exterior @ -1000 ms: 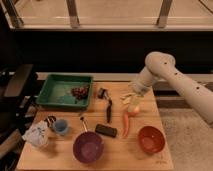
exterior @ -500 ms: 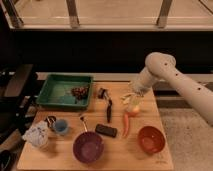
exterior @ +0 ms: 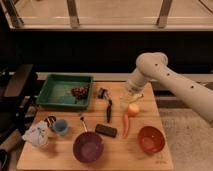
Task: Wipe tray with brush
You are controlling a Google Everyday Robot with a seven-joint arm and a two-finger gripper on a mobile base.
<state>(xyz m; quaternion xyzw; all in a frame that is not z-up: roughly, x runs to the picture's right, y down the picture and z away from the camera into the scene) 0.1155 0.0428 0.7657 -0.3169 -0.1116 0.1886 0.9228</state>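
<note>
The green tray (exterior: 56, 86) sits at the table's back left with a dark reddish clump (exterior: 79, 92) in its right end. The slim black brush (exterior: 108, 109) lies on the wooden table just right of the tray, pointing toward me. My gripper (exterior: 132, 96) hangs from the white arm at the back right, above the top of the orange carrot (exterior: 127, 122), about a hand's width right of the brush. It holds nothing that I can see.
A black rectangular block (exterior: 106, 130) lies below the brush. A purple bowl (exterior: 88, 147) and a red bowl (exterior: 150, 139) stand at the front. A small blue cup (exterior: 61, 126), a crumpled white cloth (exterior: 36, 135) and a metal-handled utensil (exterior: 82, 122) are at the left.
</note>
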